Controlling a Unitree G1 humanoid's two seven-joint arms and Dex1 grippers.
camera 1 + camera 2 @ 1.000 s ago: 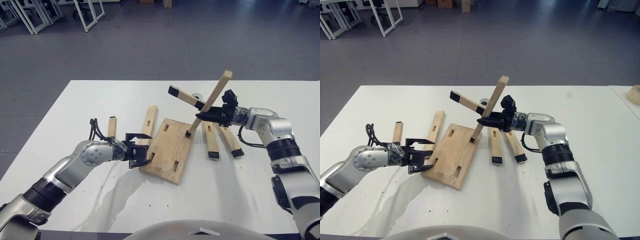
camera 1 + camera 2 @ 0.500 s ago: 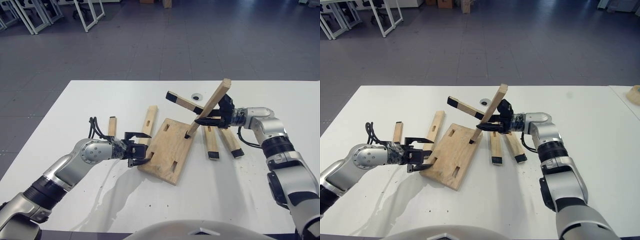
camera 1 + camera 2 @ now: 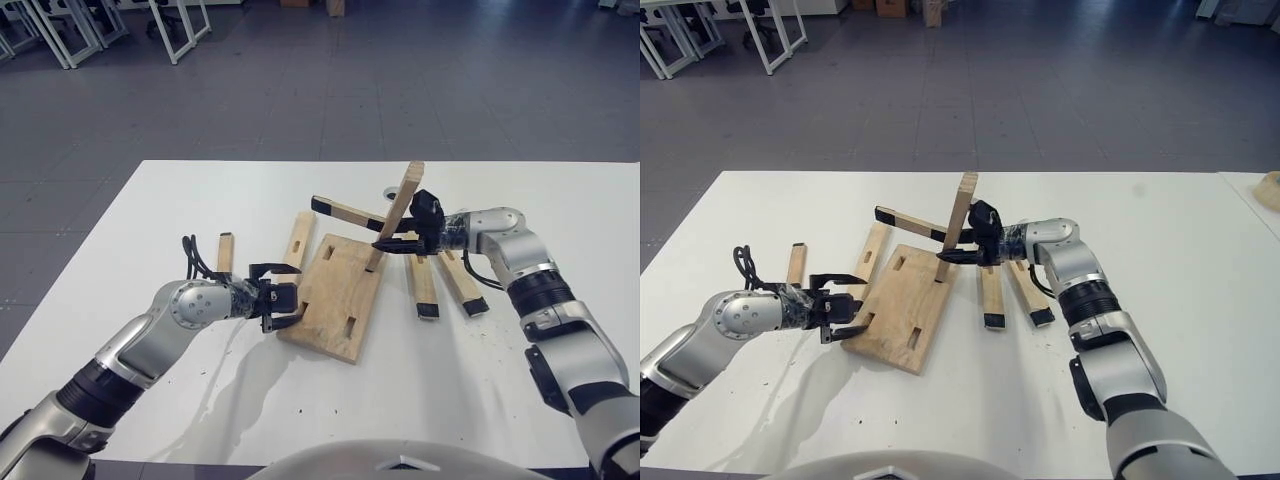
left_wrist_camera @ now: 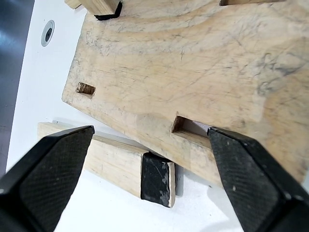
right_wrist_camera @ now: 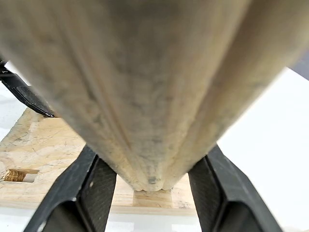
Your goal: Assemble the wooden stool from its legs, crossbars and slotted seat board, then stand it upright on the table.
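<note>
The white table (image 3: 150, 220) in front of me is the biggest thing, and all the parts lie on it or stand from it.

Next comes the one slotted seat board (image 3: 335, 300), lying flat and skewed at the middle. I count three open slots (image 4: 86, 89) at three of its corners. At the fourth, far right corner stands the black foot of the one leg (image 3: 402, 198) I have lifted. Whether that foot sits inside a slot I cannot tell. The leg rises steeply, leaning a little to my right. One black-tipped bar (image 3: 350, 212) crosses it partway up and juts out to my left, clear of the table.

Four more sticks lie loose, so I count six sticks in all. Two are just right of the board, side by side: the inner leg (image 3: 421, 285) and the outer leg (image 3: 460, 282), both with black near ends. Two are left of it. The slotted piece (image 3: 299, 240) has its black end tucked at the board's left edge, and the short piece (image 3: 225, 252) lies farther out.

My right gripper (image 3: 388, 240) pinches the raised leg low down, a finger (image 5: 99, 193) on either side. My left gripper (image 3: 290, 297) is spread wide at the board's left edge, fingers (image 4: 48, 169) apart with the edge between them.
</note>
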